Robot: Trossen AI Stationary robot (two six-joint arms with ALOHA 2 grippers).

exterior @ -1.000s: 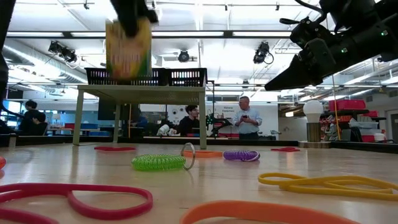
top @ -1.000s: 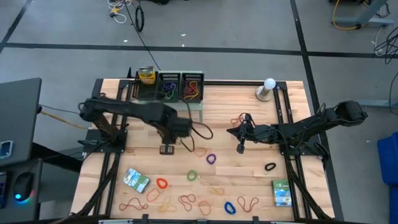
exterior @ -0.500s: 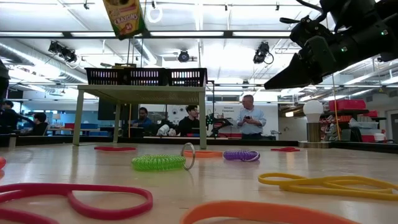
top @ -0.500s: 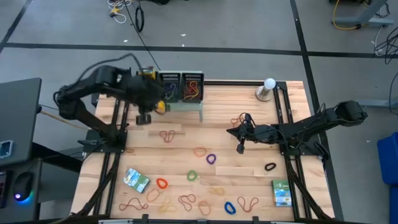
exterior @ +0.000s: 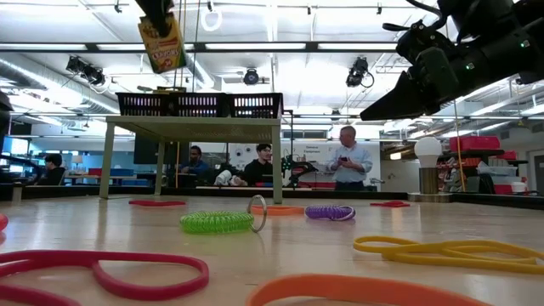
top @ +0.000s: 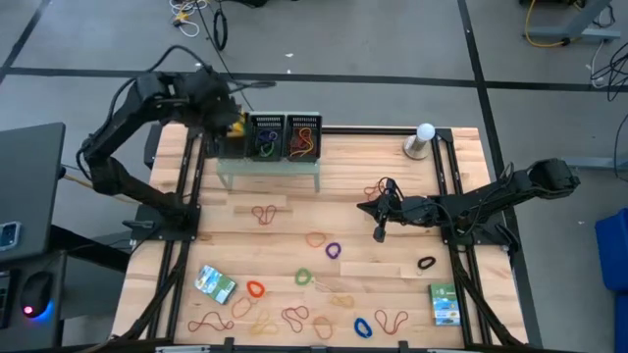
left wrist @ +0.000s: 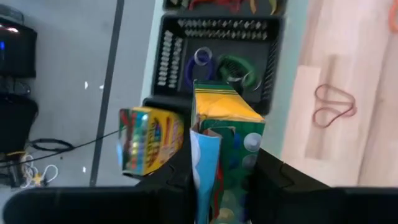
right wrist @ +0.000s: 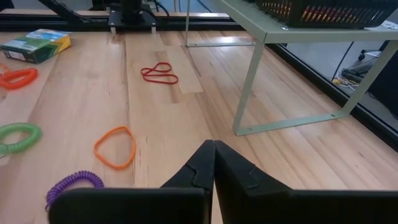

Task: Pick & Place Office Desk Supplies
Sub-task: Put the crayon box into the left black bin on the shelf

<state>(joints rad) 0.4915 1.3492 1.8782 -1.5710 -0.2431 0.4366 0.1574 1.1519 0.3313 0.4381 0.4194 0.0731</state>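
Observation:
My left gripper (left wrist: 221,180) is shut on a green-yellow crayon packet (left wrist: 225,140), high above the left black tray on the pale-green shelf (top: 270,169). In the low view the packet (exterior: 162,42) hangs above the shelf's top. A second, yellow packet (left wrist: 149,146) lies in that left tray. My right gripper (top: 380,233) is shut and hovers over the table's middle right. Two more packets (top: 214,283) (top: 444,304) and many rubber-band loops (top: 294,316) lie flat on the wood. My left gripper pinches the packet between its two fingers (left wrist: 177,171), which stand on its two broad faces at the upper end (left wrist: 208,168). The fingers come from above, pointing down. The packet is lifted clear and hangs slightly tilted below them (exterior: 162,42).
Two more mesh trays (top: 267,135) (top: 303,135) with bands sit on the shelf. A white bulb on a stand (top: 423,137) is at the far right. A red double loop (top: 265,212), orange loop (top: 315,238) and purple coil (top: 333,251) lie mid-table. People stand in the room behind.
My left gripper, holding the packet, has risen from in front of the shelf and swung toward the table's far left corner, ending above the shelf's left tray. The packet has been carried up with it, clear of everything. My right arm has kept still.

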